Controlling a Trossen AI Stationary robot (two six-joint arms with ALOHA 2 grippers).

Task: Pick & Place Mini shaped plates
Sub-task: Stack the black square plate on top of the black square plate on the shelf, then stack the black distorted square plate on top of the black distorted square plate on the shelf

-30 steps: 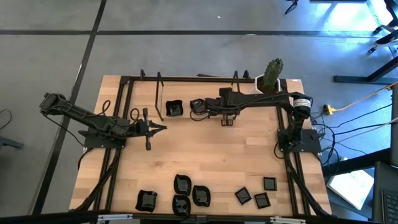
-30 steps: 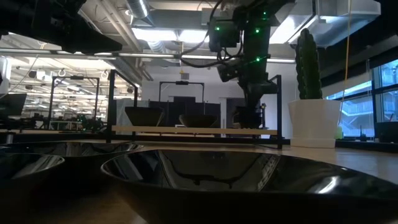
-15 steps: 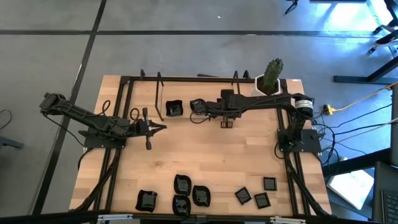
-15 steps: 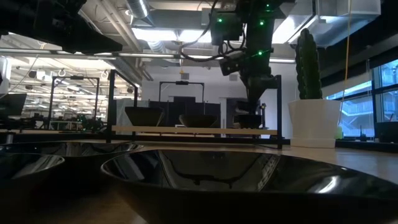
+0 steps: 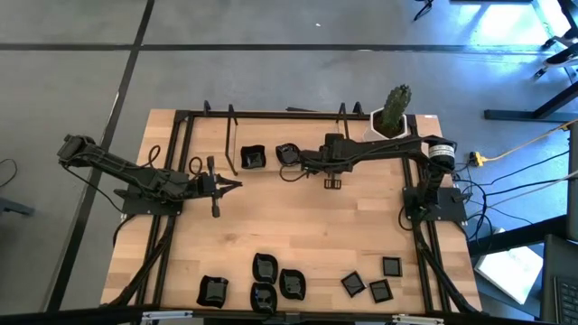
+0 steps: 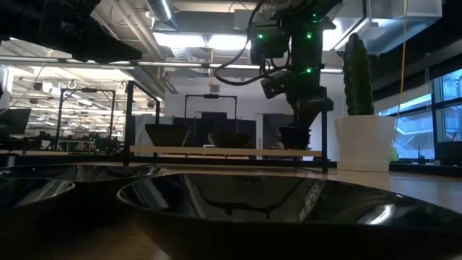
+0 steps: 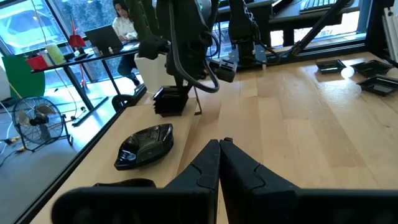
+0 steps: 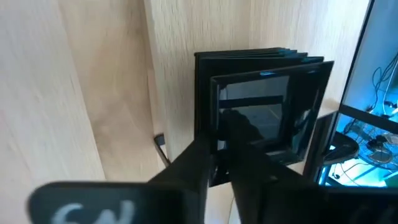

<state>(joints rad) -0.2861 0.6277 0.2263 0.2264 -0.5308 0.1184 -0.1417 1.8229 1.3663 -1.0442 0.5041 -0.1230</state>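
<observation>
Right gripper (image 5: 287,155) at the table's far edge: shifted slightly rightward since a second ago, its fingers astride the rim of a small glossy black square plate (image 8: 261,115) tilted on a stack of like plates on the raised light wooden shelf (image 5: 298,226); grasp or release cannot be told. Left gripper (image 7: 219,144): clenched empty, unmoved at mid-left. Remaining glossy black mini plates (image 5: 271,282): unchanged along the near edge.

No legible text, label, brand, number or sign in any view; the only candidate is a pale, blurred marking on the right gripper (image 8: 227,163) body in the right wrist view, and it cannot be read.
</observation>
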